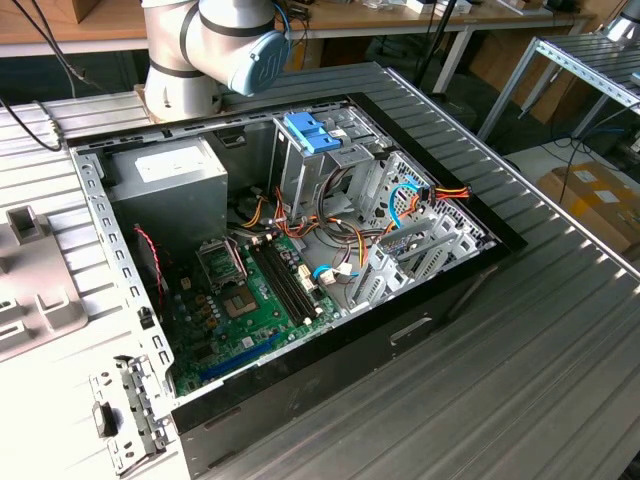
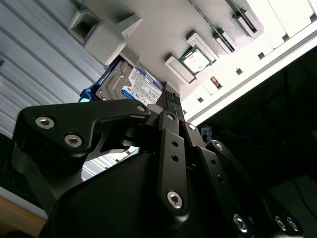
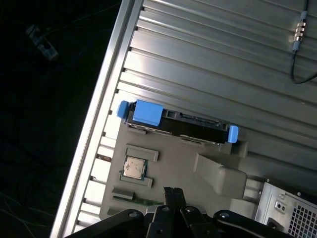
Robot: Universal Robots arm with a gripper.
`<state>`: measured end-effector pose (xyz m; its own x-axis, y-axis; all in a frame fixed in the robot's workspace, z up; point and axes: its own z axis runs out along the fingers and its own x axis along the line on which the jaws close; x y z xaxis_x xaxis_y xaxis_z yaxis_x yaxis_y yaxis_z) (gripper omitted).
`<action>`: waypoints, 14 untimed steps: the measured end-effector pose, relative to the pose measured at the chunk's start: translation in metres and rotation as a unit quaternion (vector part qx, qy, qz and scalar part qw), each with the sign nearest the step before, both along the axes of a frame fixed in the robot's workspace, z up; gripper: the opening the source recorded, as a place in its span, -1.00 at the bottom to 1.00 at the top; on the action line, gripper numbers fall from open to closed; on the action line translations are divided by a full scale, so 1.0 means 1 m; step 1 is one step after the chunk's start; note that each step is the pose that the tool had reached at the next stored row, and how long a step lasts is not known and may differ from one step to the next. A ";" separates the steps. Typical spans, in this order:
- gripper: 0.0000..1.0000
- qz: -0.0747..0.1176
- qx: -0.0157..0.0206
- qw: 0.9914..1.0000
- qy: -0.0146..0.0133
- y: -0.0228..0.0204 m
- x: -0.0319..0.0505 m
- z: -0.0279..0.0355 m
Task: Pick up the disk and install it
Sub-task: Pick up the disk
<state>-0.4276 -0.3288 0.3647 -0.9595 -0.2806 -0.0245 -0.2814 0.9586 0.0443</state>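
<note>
A ribbed, silvery metal desk (image 1: pixel 520 330) fills the foreground, bright light glancing off its slats; behind it stands a wooden table (image 1: pixel 60 25) on white legs. At the exterior view's right a metal frame (image 1: pixel 590 75) rises over pale floor (image 1: pixel 520 165), beside a cardboard box (image 1: pixel 595 205).

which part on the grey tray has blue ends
The disk, the long slab at the edge of the tray; the small square chip has no blue.
</note>
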 end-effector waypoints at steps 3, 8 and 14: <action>-0.79 0.004 0.000 1.000 0.000 0.0000 0.0000 0.0000; -0.79 0.011 0.000 1.000 0.000 0.0000 0.0000 0.0000; -0.79 0.019 0.000 1.000 0.000 0.0000 0.0000 -0.0001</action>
